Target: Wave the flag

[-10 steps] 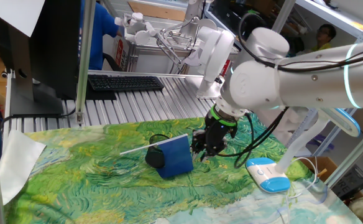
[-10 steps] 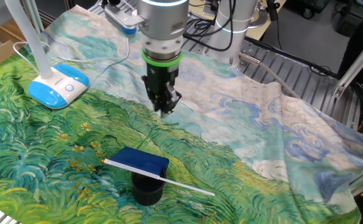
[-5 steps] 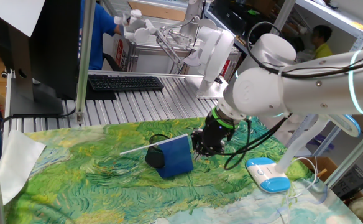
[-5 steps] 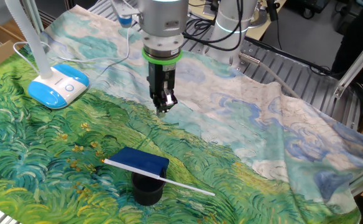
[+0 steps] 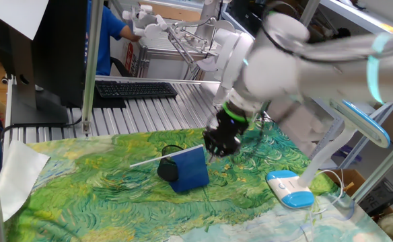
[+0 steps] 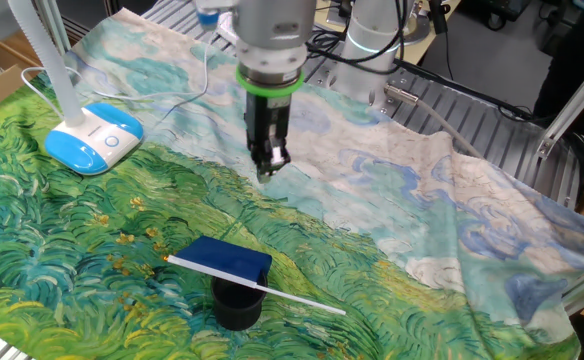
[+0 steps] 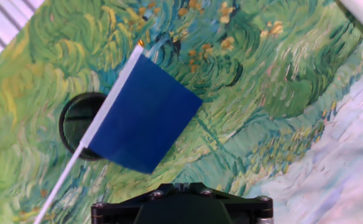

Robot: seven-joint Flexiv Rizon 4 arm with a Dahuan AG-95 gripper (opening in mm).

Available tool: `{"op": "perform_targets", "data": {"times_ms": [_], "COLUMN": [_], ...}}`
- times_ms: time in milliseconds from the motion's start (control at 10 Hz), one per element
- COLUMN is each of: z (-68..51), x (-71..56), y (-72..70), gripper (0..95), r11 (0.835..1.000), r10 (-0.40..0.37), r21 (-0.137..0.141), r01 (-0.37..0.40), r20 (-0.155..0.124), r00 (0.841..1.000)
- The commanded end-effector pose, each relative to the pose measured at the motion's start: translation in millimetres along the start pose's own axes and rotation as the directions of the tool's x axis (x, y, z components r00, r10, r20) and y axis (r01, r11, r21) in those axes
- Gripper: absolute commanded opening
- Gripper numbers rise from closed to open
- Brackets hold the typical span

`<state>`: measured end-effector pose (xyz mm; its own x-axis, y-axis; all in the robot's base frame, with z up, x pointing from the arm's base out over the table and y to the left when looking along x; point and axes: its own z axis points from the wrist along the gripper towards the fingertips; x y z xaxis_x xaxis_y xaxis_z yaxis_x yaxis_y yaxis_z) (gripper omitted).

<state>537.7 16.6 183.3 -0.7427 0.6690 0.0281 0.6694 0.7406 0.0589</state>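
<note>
The blue flag (image 5: 191, 168) on its thin white stick lies across the top of the black cup (image 5: 167, 169), on the painted cloth. Both also show in the other fixed view, the flag (image 6: 224, 261) over the cup (image 6: 237, 305). In the hand view the flag (image 7: 145, 118) partly covers the cup (image 7: 76, 121). My gripper (image 5: 217, 146) hangs above the cloth, to the right of and behind the flag, apart from it. In the other fixed view the gripper (image 6: 269, 168) points down with its fingers together and holds nothing. The hand view shows the hand's black fingers, closed.
A blue and white lamp base (image 6: 94, 137) with its cable stands on the cloth at one side. It also shows in the first fixed view (image 5: 289, 189). A keyboard (image 5: 134, 89) and a monitor stand sit on the metal table behind. The cloth's crumpled edge (image 6: 492, 250) lies toward the table rim.
My arm has lifted and swung, carrying the gripper up and a little back from the cloth, with the wrist turned. The flag and cup have not moved.
</note>
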Motion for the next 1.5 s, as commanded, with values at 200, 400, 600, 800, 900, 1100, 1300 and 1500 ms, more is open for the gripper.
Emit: {"op": "perform_targets", "data": {"times_ms": [200,400,600,800,900,1100,1300,1500], "z": [-4.7,-5.3,-11.8,-11.1,-9.8,-6.4,-6.2,-6.2], "x": [-19.0,-31.0,-48.0,-61.8,-63.8,-61.7,-61.5,-61.5], "y": [11.4,17.3,22.9,27.6,28.4,28.7,28.7,28.7], "gripper": [0.0,0.0,0.0,0.0,0.0,0.0,0.0,0.0], "r11": [0.998,0.998,0.998,0.997,0.996,0.995,0.993,0.981], "r10": [-0.007,0.005,0.018,0.047,0.053,0.057,0.072,0.141], "r21": [0.064,0.066,0.062,0.067,0.078,0.078,0.096,0.131], "r01": [0.009,-0.002,-0.015,-0.045,-0.052,-0.057,-0.073,-0.143], "r20": [-0.04,-0.04,-0.045,-0.03,-0.015,0.006,0.011,0.023], "r00": [0.999,0.999,0.999,0.998,0.998,0.998,0.997,0.99]}}
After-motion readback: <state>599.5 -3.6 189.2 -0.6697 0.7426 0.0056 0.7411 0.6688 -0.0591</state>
